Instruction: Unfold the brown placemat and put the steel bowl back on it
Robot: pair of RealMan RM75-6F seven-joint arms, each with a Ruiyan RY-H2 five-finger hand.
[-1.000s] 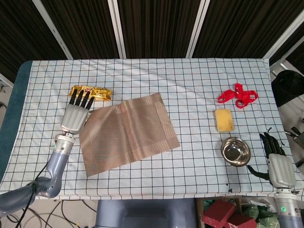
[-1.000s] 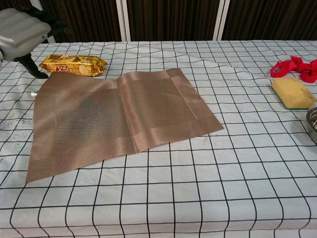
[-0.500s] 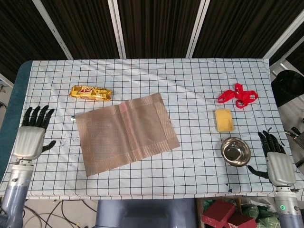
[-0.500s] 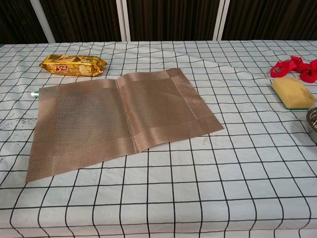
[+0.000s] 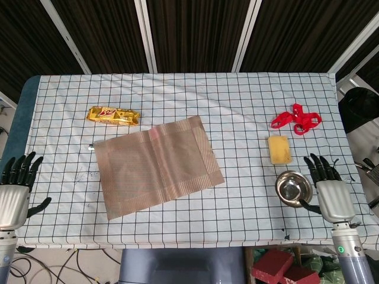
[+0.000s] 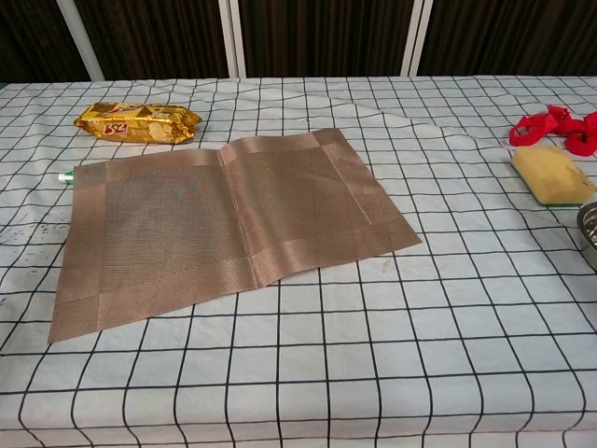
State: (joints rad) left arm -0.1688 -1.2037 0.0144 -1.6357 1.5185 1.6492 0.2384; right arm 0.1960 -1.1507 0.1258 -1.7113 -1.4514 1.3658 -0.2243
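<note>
- The worktop (image 5: 237,106), under a checked cloth, leaves free room between mat and bowl for carrying across.
- The brown placemat (image 5: 157,165) lies fully opened and flat, centre-left, so unfolding looks done.
- The right hand (image 5: 330,192), fingers spread and empty, sits at the bowl's 3 o'clock, apparently poised to grasp.
- The left hand (image 5: 15,192), open too, is parked off the 9 o'clock edge.
- The steel bowl (image 5: 293,188) rests near the right edge, a yellow sponge (image 5: 279,149) at its 12 o'clock.

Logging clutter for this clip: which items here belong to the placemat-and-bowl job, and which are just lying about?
Job items: brown placemat, lying unfolded; steel bowl, off the mat beside the right hand.

Lying about: snack packet, yellow sponge, red strap.
</note>
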